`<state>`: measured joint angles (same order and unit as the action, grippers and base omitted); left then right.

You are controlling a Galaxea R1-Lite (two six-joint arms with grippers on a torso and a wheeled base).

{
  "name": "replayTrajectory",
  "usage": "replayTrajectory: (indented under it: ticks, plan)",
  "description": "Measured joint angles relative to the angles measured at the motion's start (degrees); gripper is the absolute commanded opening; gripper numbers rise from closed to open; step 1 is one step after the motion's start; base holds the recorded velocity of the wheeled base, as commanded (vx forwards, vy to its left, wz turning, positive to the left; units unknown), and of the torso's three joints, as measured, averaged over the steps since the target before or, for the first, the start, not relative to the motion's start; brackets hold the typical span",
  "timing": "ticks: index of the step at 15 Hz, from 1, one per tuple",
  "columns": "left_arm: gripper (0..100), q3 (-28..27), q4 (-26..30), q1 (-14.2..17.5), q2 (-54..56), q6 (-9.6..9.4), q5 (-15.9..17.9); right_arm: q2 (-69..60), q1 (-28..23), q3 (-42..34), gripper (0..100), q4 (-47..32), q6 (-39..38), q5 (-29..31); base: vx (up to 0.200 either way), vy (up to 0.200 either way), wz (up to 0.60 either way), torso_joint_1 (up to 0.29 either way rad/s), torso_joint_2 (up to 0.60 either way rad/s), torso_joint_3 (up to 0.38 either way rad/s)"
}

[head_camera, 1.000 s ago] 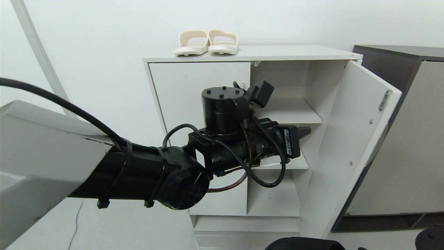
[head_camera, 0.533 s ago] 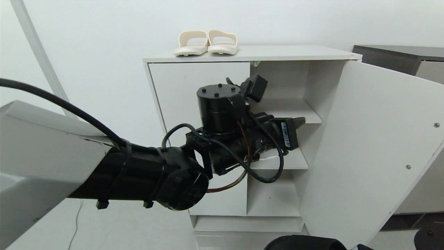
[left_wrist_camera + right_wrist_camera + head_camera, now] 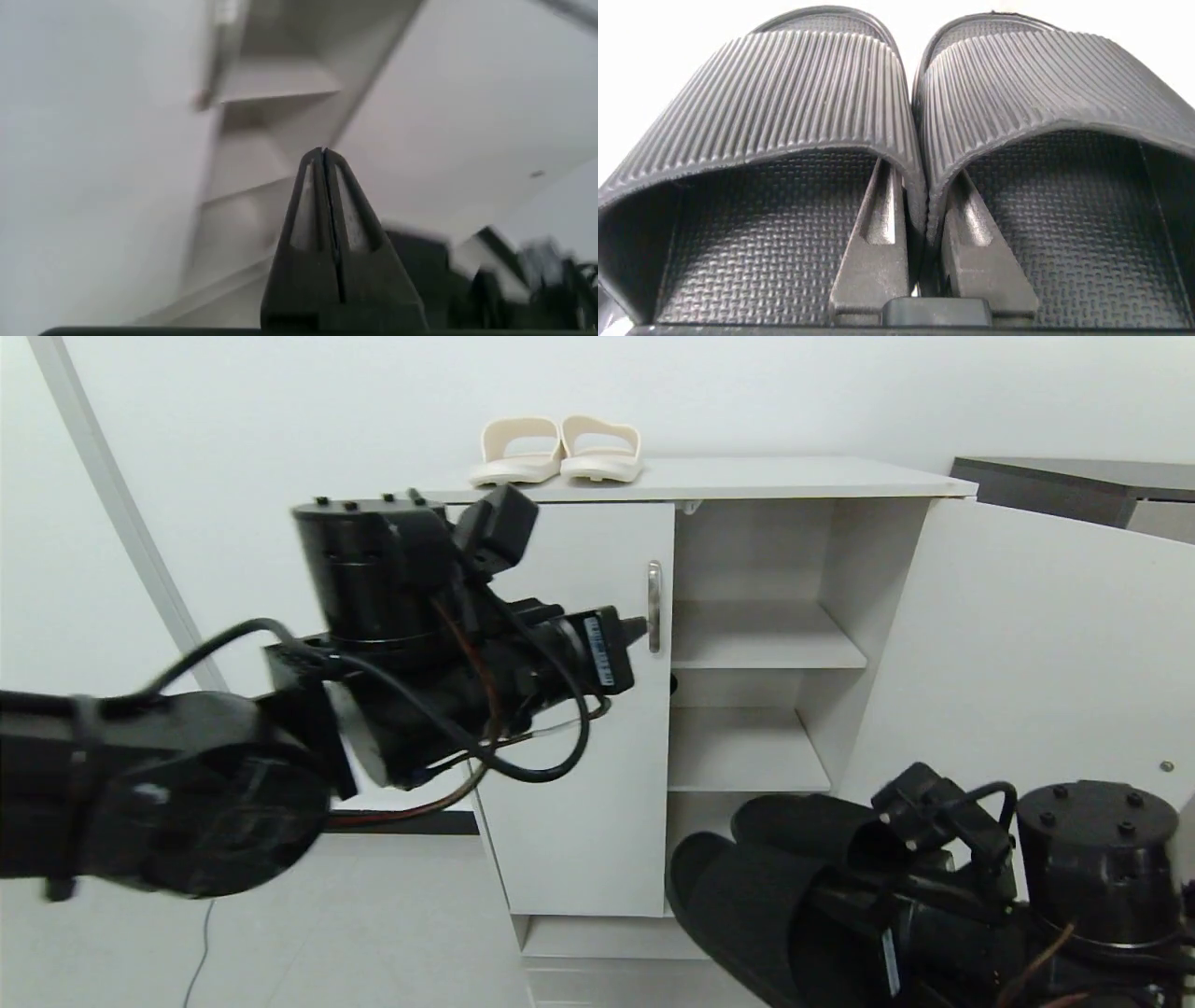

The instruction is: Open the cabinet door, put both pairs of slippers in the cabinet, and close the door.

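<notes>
Black ribbed slippers (image 3: pixel 747 887) before the open white cabinet (image 3: pixel 579 803).
Right gripper (image 3: pixel 920 177) pinches both slippers; left gripper (image 3: pixel 323 159) pressed together.

Black slippers (image 3: pixel 822 103), matt ribbed rubber; cabinet (image 3: pixel 579 803), smooth matt white board; handle (image 3: pixel 653 607), glossy metal; cream slippers (image 3: pixel 557 453), smooth

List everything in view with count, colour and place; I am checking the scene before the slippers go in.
black slippers: one pair, black, clamped in the right gripper, low before the cabinet.
cream slippers: one pair, cream, on the cabinet top.
cabinet: one, white, against the wall.
right door: one, white, open.
left door: one, white, shut, with a metal handle.
grey cabinet: one, dark grey, behind the right door.
left gripper: one, black, shut, by the handle.
right gripper: one, black, shut on the black slippers.
</notes>
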<state>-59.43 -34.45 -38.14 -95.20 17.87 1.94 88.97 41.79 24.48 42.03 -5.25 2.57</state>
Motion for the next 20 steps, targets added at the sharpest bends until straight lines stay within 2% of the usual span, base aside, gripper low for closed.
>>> replayTrajectory:
  ticks: [2,4,5,6,8,11,14,16,18,20]
  plan:
    - [0,4.55,8.23,1.40,9.67,-3.05,-6.84,4.52,-0.50,3.19,0,3.86,-1.12,8.35,0.000,0.000,0.00,0.000,0.00,0.000]
    - [0,8.56,15.49,2.34,19.50,-5.78,-15.53,9.51,-0.78,5.40,0,11.14,-1.50,16.09,0.000,0.000,0.00,0.000,0.00,0.000]
    - [0,11.20,17.87,3.72,24.92,-7.53,-18.98,12.19,-0.83,6.61,0,14.40,-1.63,20.27,0.000,0.000,0.00,0.000,0.00,0.000]
    - [0,14.09,19.30,5.96,29.99,-9.36,-20.93,14.36,-1.02,7.85,0,15.64,-1.67,23.32,0.000,0.000,0.00,0.000,0.00,0.000]
    - [0,20.78,20.82,12.71,40.31,-11.85,-23.39,17.26,-1.22,9.50,0,15.80,-2.07,24.64,0.000,0.000,0.00,0.000,0.00,0.000]
    - [0,37.61,22.00,25.17,56.94,-13.52,-25.39,19.36,-1.11,9.91,0,15.91,-2.32,24.71,0.000,0.000,0.00,0.000,0.00,0.000]
    - [0,52.10,22.86,34.23,70.67,-14.43,-25.69,20.26,-0.83,9.91,0,15.99,-2.32,24.73,0.000,0.000,0.00,0.000,0.00,0.000]
    - [0,56.98,27.17,36.67,78.50,-15.19,-23.26,20.70,-0.83,9.86,0,15.96,-2.38,24.77,0.000,0.000,0.00,0.000,0.00,0.000]
    - [0,58.39,31.00,37.52,85.80,-17.16,-16.82,20.87,-0.41,9.80,0,15.99,-2.38,24.76,0.000,0.000,0.00,0.000,0.00,0.000]
    - [0,59.03,31.85,37.85,91.28,-19.26,-6.17,20.98,0.05,9.73,0,16.02,-2.46,24.76,0.000,0.000,0.00,0.000,0.00,0.000]
